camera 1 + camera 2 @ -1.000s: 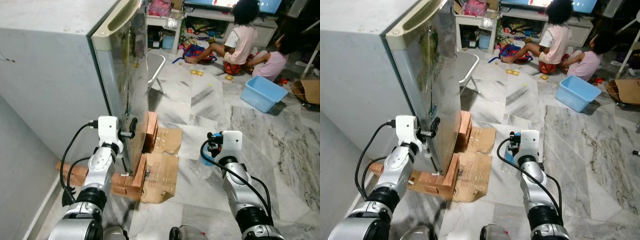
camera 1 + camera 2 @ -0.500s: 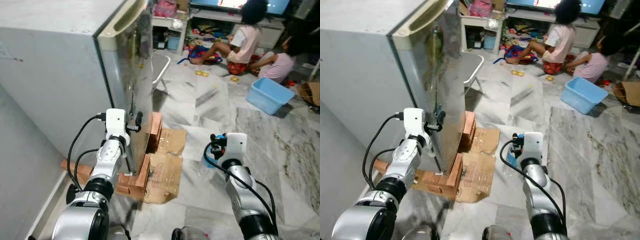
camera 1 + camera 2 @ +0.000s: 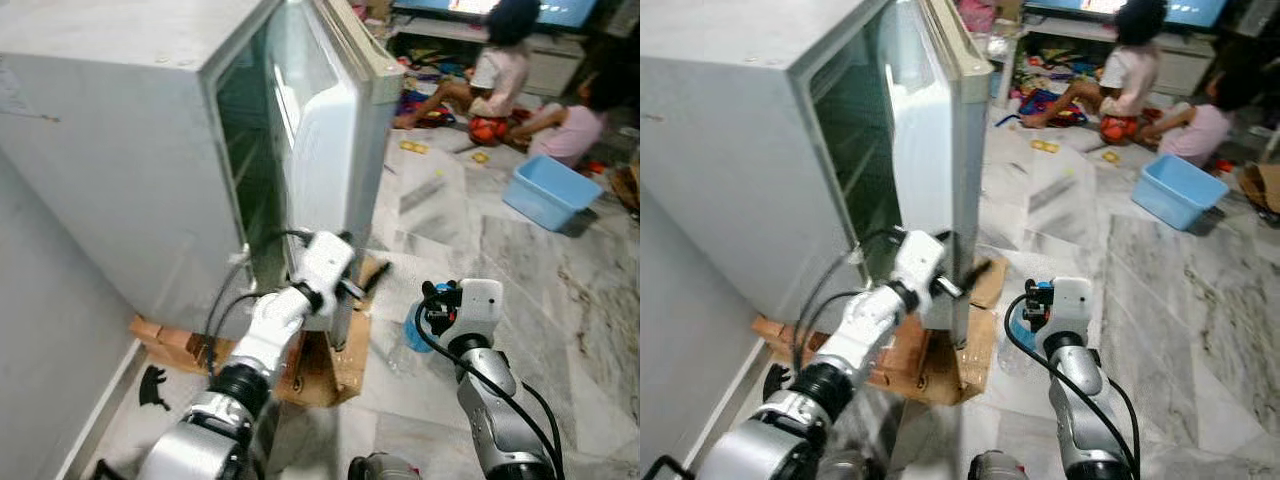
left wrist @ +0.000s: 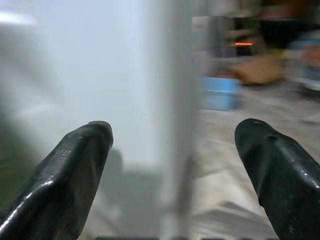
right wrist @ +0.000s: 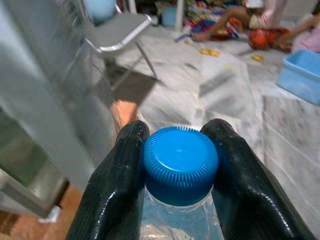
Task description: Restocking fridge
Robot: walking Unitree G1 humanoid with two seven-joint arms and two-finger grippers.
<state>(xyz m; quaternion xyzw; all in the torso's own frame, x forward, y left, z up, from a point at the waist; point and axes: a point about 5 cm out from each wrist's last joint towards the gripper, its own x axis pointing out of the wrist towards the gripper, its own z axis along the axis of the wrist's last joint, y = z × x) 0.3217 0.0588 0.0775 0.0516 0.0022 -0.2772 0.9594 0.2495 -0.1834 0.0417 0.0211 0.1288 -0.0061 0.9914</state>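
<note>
The grey fridge [image 3: 120,150] stands on my left with its door [image 3: 335,150] swung partly open, showing the dark inside and the white inner lining. My left gripper [image 3: 358,288] is at the door's lower edge. In the left wrist view its fingers [image 4: 75,165] stand open, one on either side of the door edge [image 4: 172,125]. My right gripper [image 5: 177,131] is low over the floor at the right, shut on the neck of a clear water bottle [image 3: 408,345] with a blue cap [image 5: 181,162].
Wood blocks and flattened cardboard [image 3: 345,365] lie under the fridge's front. Two people [image 3: 500,70] sit on the marble floor at the back among toys, with a blue tub [image 3: 550,190] beside them. A metal chair [image 5: 117,35] stands past the door. A wall runs along my left.
The fridge door has swung from shut to partly open. My left gripper has moved right with the door's lower edge. The right gripper still holds the bottle.
</note>
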